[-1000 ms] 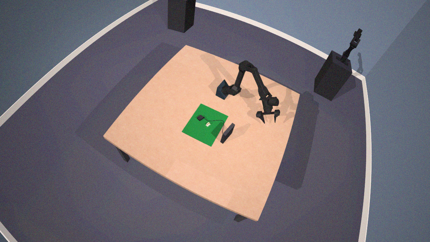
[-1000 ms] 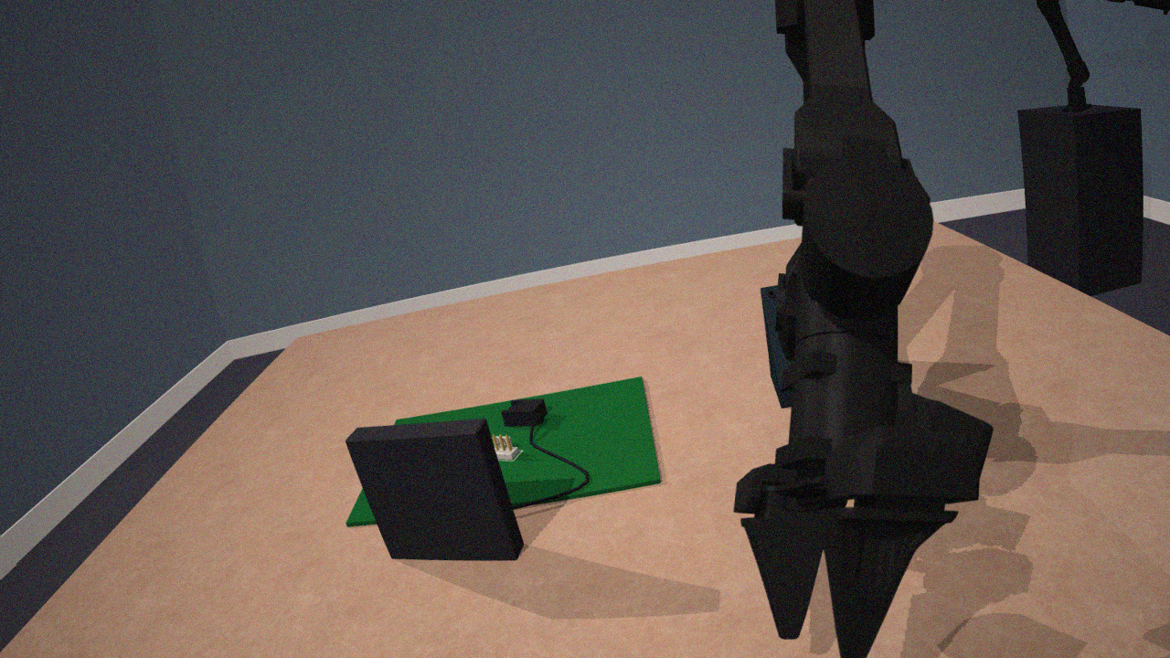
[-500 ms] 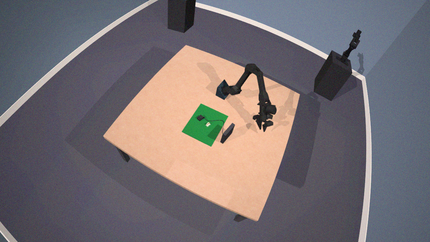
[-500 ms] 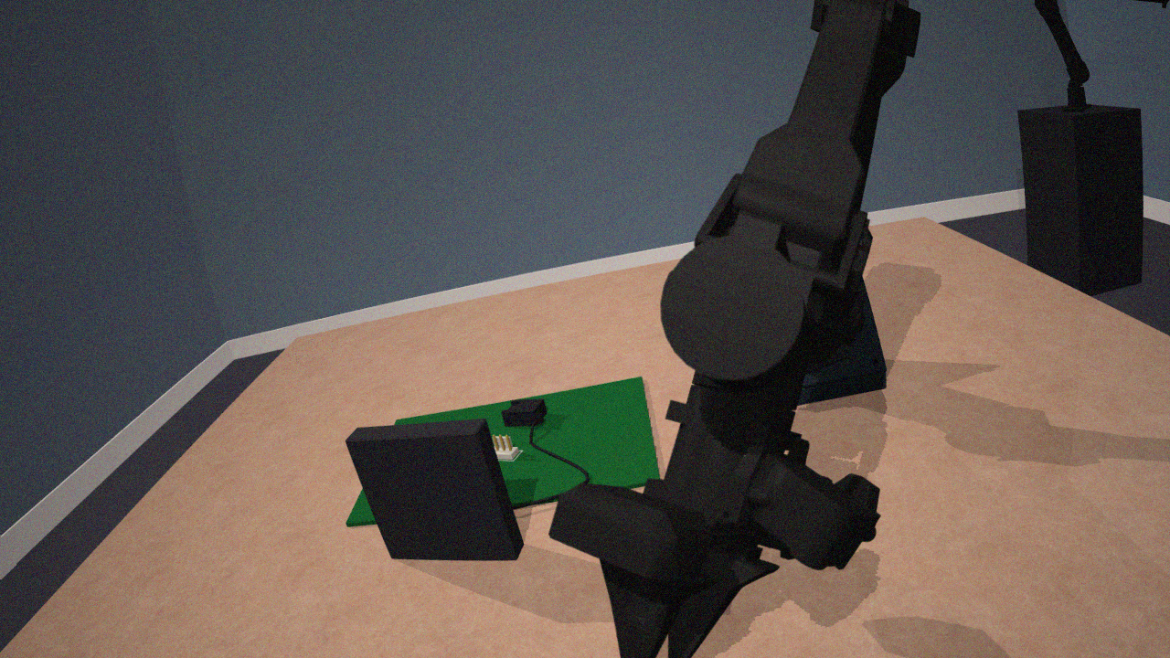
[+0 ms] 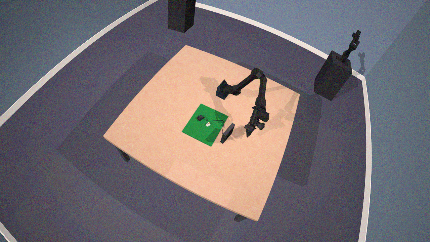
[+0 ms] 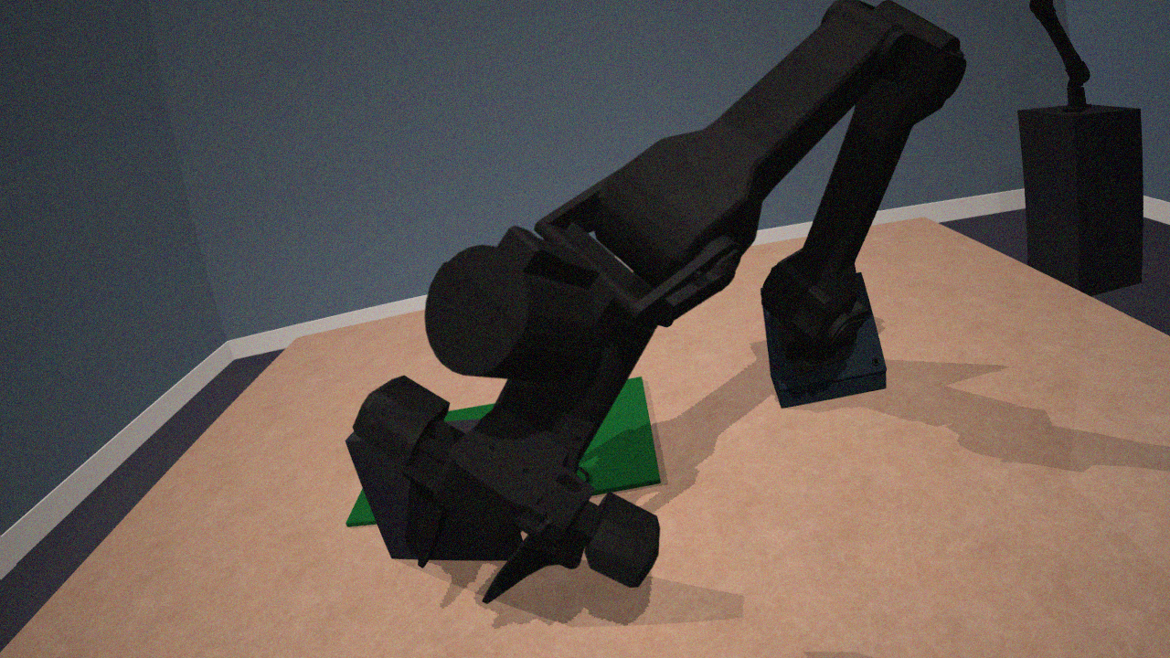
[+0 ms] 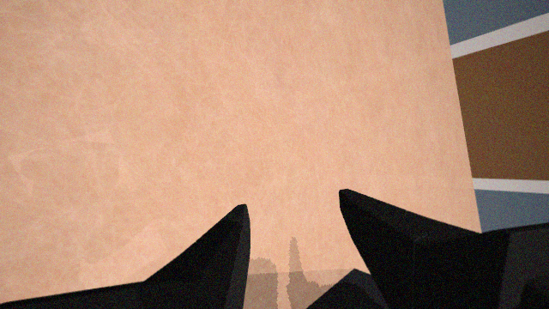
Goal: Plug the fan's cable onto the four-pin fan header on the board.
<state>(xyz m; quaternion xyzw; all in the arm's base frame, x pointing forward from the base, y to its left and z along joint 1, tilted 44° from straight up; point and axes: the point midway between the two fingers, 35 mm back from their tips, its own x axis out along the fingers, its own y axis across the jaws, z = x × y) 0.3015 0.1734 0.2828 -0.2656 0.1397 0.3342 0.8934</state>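
The green board (image 5: 195,132) (image 6: 630,441) lies near the middle of the table. On it the black plug (image 5: 200,117) lies at the far left, apart from the pale four-pin header (image 5: 208,124). A thin black cable (image 5: 217,121) runs from the plug to the dark fan (image 5: 227,132) (image 6: 384,499), which stands upright at the board's right edge. My gripper (image 5: 248,132) (image 6: 454,579) (image 7: 293,206) is partly open and empty. It points down at bare table just right of the fan. In the exterior view the arm hides the plug and the header.
The arm's base (image 5: 223,89) (image 6: 826,372) sits behind the board. Two tall black pedestals (image 5: 180,14) (image 5: 332,75) (image 6: 1079,196) stand off the table on the floor. The table's edge shows at the right of the wrist view.
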